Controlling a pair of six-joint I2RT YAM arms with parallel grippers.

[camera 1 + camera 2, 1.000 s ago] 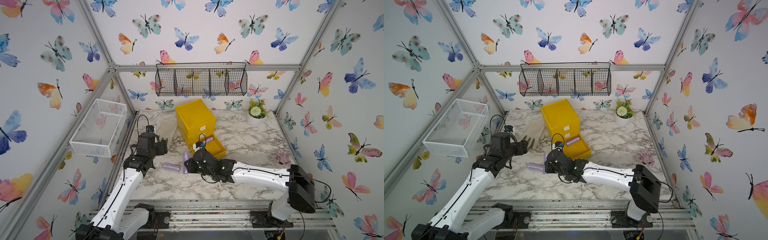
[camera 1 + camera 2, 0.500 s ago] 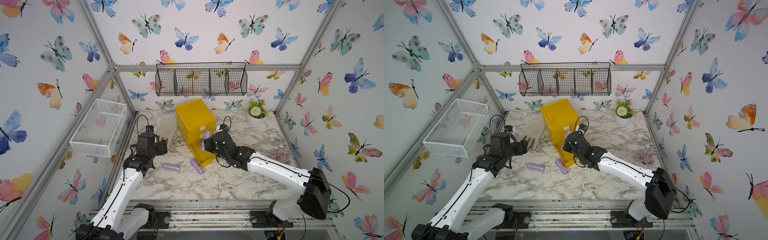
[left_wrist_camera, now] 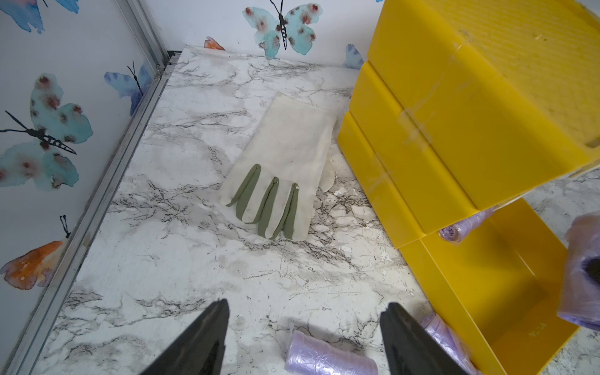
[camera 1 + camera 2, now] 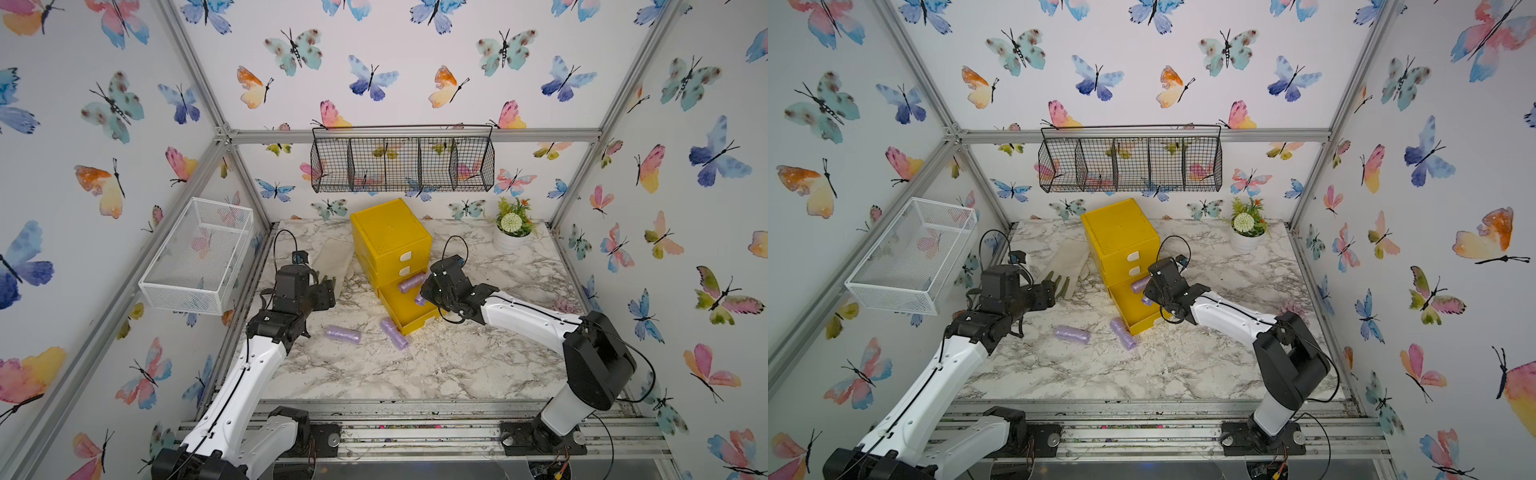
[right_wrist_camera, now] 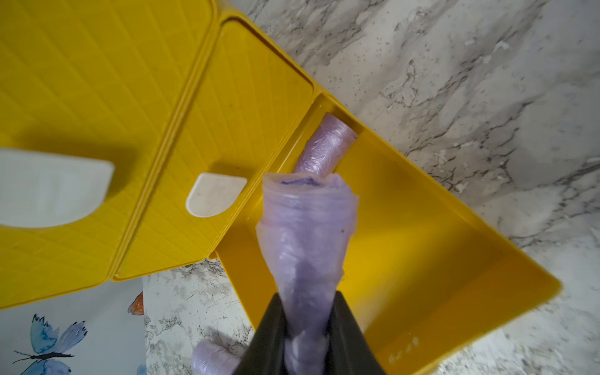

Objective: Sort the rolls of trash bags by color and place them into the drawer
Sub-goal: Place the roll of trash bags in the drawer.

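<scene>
At the far left a white wire basket (image 4: 199, 253) hangs on the side wall. Next to it the left gripper (image 3: 306, 303) hovers above the marble table (image 4: 415, 374), its jaws spread wide with nothing between them. Just beyond its fingertips a cream glove (image 3: 285, 156) with green fingers lies flat, close to the side of the yellow drawer unit (image 4: 390, 237). Further right a loose lilac roll (image 4: 343, 333) lies on its side on the table in front of the left gripper, apart from everything else. A little further right a second lilac roll (image 4: 394, 332) lies on the table just beside the near corner of the open bottom drawer (image 4: 409, 320); whether the two touch cannot be told. The two upper drawers are closed, their white handles showing. Inside the open bottom drawer a stored lilac roll (image 5: 324, 146) lies at the back, partly under the drawer above. Over the drawer's hollow the right gripper (image 5: 307, 295) is clamped on a held lilac roll (image 5: 305, 227), which juts out past its fingertips. At the far right, near the back wall, a small white pot (image 4: 509, 245) with a green plant stands well apart from the rest.
</scene>
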